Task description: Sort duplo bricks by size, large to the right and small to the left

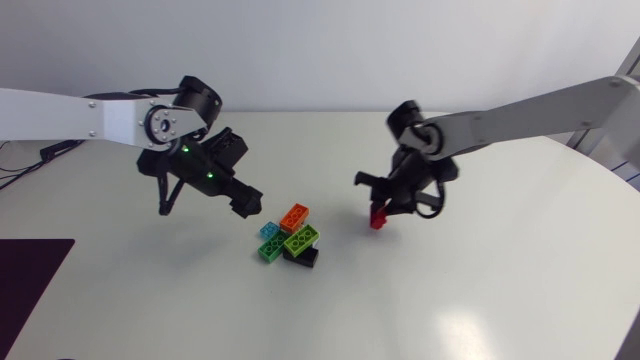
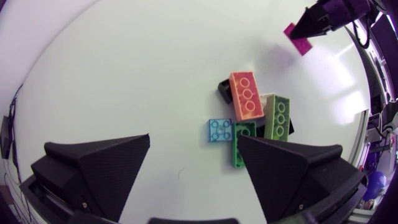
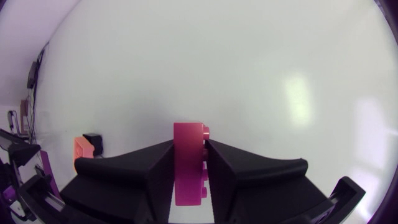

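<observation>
Pile (image 1: 298,238) half hiding black brick (image 1: 308,258), right claw (image 3: 189,148) clamped on red brick (image 3: 188,171), left claw (image 2: 194,138) wide open, empty.

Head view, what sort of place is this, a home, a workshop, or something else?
Probably a robotics lab bench: a white table, a left arm and right arm over it, a heap of duplo bricks between them, and a red brick in the right gripper.

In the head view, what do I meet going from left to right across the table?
Matte black left gripper → small light-blue square brick → orange rectangular brick → red brick in the right gripper.
</observation>
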